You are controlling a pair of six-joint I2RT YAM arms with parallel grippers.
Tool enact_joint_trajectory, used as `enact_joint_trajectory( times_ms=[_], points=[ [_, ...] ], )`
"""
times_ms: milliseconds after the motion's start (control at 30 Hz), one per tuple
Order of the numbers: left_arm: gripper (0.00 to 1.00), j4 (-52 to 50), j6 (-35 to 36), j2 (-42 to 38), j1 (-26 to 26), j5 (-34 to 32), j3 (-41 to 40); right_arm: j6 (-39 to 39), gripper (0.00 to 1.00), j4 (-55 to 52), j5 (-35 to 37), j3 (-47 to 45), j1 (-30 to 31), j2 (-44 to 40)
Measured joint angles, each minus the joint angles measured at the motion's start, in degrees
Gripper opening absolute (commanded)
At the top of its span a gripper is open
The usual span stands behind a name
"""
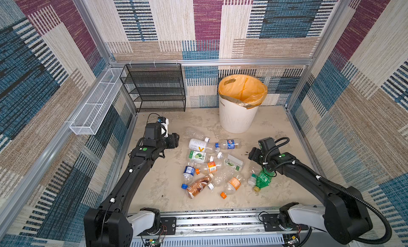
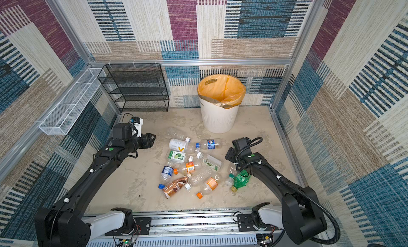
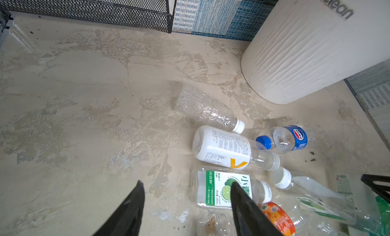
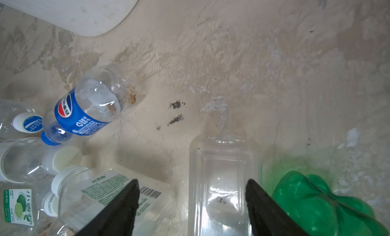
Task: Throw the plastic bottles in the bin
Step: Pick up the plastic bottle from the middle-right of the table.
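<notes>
Several plastic bottles (image 1: 212, 166) lie scattered mid-floor in both top views, among them a white one (image 1: 198, 144), a blue-labelled one (image 1: 230, 144), a brown one (image 1: 198, 186) and a crushed green one (image 1: 263, 179). The bin (image 1: 238, 115), white and ribbed with an orange liner, stands upright behind them. My left gripper (image 1: 176, 138) hovers partly open left of the pile; in the left wrist view one fingertip (image 3: 233, 185) overlaps a lime-labelled bottle (image 3: 213, 188). Right of the pile, my right gripper (image 4: 192, 182) is open above a clear square bottle (image 4: 221, 171), beside the green one (image 4: 316, 199).
A black mesh shelf rack (image 1: 154, 86) stands against the back wall, left of the bin. A long white wire basket (image 1: 97, 102) hangs on the left wall. Patterned walls enclose the floor, and an aluminium rail (image 1: 220, 221) carrying both arm bases runs along the front.
</notes>
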Motion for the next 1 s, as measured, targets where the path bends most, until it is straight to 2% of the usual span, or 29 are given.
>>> enact_joint_trajectory(
  times_ms=[400,633,867,1000],
  points=[
    [0.66,-0.11,0.09,0.24,-0.02,0.13,-0.09,3.72,0.85,-3.19,1.4,-0.37,0.2,-4.07],
    [0.66,-0.13,0.09,0.31,-0.02,0.24,-0.07,3.89,0.84,-2.91,0.13,-2.86,0.85,-2.29],
    [0.66,-0.15,0.28,0.31,-0.02,0.22,-0.07,3.87,0.74,0.17,-0.13,-3.26,1.6,2.32],
    [0.66,-0.22,0.55,0.31,0.0,0.09,-0.07,3.85,0.65,1.77,0.7,-3.1,1.64,4.79]
  ],
)
